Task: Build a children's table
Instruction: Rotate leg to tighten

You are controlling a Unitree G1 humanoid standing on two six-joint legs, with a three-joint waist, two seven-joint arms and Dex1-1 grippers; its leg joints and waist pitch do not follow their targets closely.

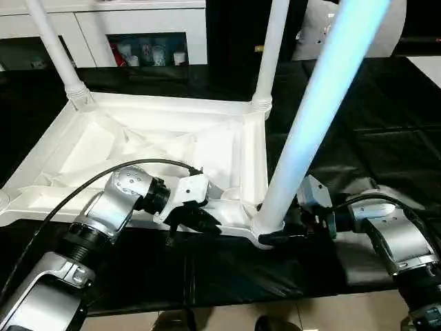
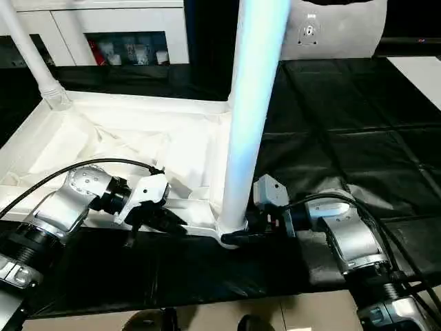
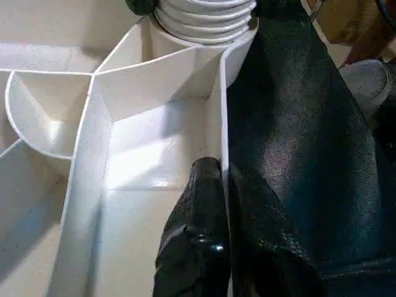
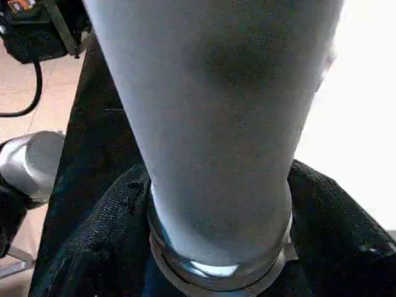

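While the white tabletop (image 1: 138,148) lies upside down on the black-covered surface (image 1: 386,131), ribbed underside up, three white tube legs stand from its corner sockets. In the head views the far legs rise at about eleven o'clock (image 1: 58,55) and twelve o'clock (image 1: 272,48), each seated in a ringed collar. The near leg (image 1: 317,110), largest in the picture, leans from the tabletop's near corner at about five o'clock up toward one o'clock.

The left tool (image 1: 189,219) sits at the tabletop's near edge, at about seven o'clock. In the left wrist view its two black fingers (image 3: 198,241) stand close together with the thin white rim wall between them: one finger inside the tray, one outside over the black cover. So the left tool is pinched narrow on the tabletop's rim. The threaded collar (image 3: 204,18) of the near corner socket shows beyond the fingertips.

The right tool (image 1: 275,236) reaches in from about four o'clock to the foot of the near leg. In the right wrist view its black fingers (image 4: 93,247) curve round either side of the leg's base (image 4: 216,247), just above the collar, so the right tool holds the near leg at a fairly wide spread.

White cabinets (image 1: 138,27) with a dark opening stand behind the surface at about eleven o'clock.
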